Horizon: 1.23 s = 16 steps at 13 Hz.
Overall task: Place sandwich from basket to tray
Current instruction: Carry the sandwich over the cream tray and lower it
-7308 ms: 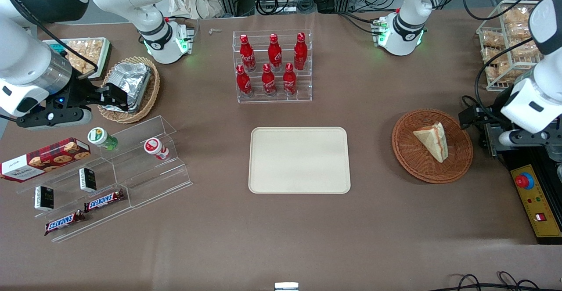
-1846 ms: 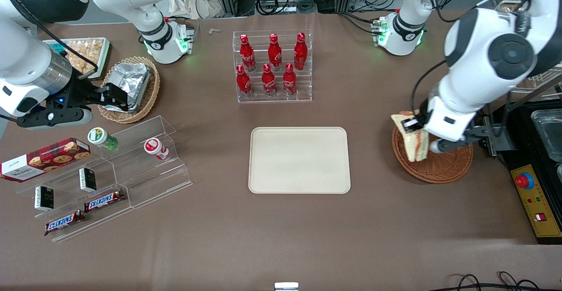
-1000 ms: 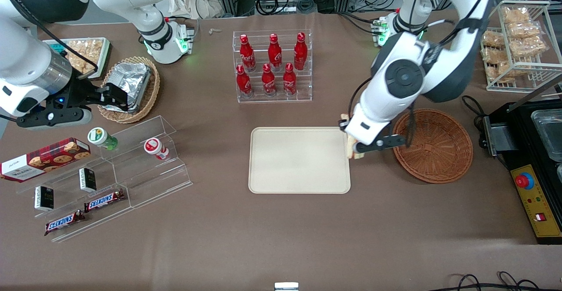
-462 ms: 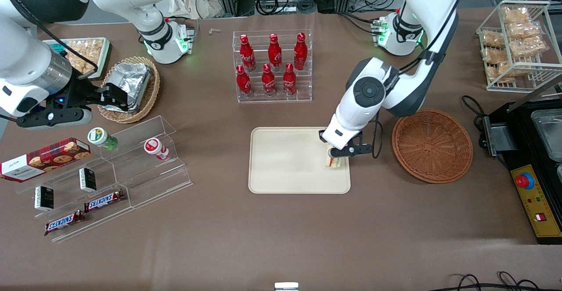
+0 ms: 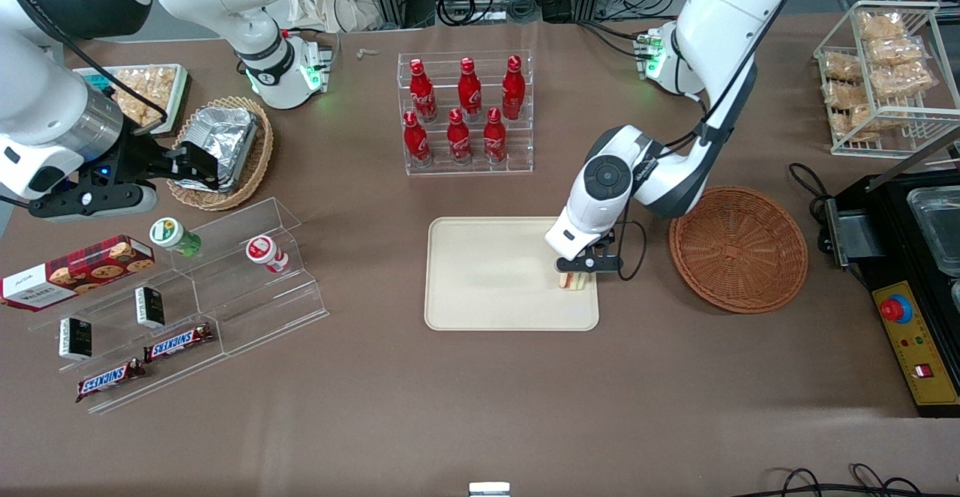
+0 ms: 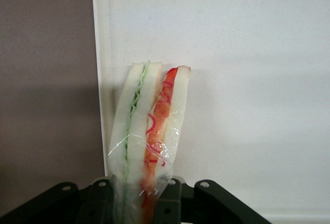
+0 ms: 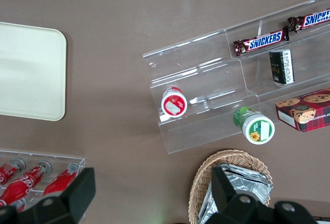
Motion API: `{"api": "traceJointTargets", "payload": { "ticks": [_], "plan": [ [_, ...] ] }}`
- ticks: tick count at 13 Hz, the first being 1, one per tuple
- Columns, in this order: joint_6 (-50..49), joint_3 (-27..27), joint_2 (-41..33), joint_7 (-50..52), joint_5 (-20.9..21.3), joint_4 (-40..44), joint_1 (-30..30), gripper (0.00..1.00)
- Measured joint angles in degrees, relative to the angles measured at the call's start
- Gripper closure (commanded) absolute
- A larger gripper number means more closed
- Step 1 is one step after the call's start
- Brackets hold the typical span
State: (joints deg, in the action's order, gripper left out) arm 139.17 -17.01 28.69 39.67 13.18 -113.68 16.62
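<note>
The sandwich (image 5: 574,280) is over the tray (image 5: 487,287), held by the gripper (image 5: 576,270).

The gripper's two black fingers (image 6: 103,199) are closed tight on the wide end of the sandwich (image 6: 147,147), squeezing it from both sides. The sandwich is in clear wrap and stands on its edge, so its green stripe and its red stripe both show. It hangs just inside the tray's rim (image 6: 99,54), at the end of the tray that is nearest the basket (image 5: 739,248). I cannot tell if the sandwich touches the tray. The brown round basket sits on the brown table (image 5: 480,407) beside the tray, toward the working arm's end, and has nothing in it. A clear rack of red bottles (image 5: 463,111) stands farther from the front camera than the tray.
</note>
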Motion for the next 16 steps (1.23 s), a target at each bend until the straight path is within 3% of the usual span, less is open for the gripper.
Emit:
{"api": "traceJointTargets", "payload": {
  "ticks": [2,3,4,10,16],
  "plan": [
    [1.1,0.1,0.7,0.0,1.4,0.3,-0.1,1.0],
    [1.1,0.1,0.7,0.0,1.5,0.3,-0.1,0.44],
    [1.1,0.1,0.7,0.0,1.5,0.3,-0.1,0.0],
    [0.6,0.2,0.7,0.8,1.5,0.8,-0.2,0.0],
    [-15.3,0.2,-3.8,0.9,1.3,8.4,-0.7,0.0]
  ]
}}
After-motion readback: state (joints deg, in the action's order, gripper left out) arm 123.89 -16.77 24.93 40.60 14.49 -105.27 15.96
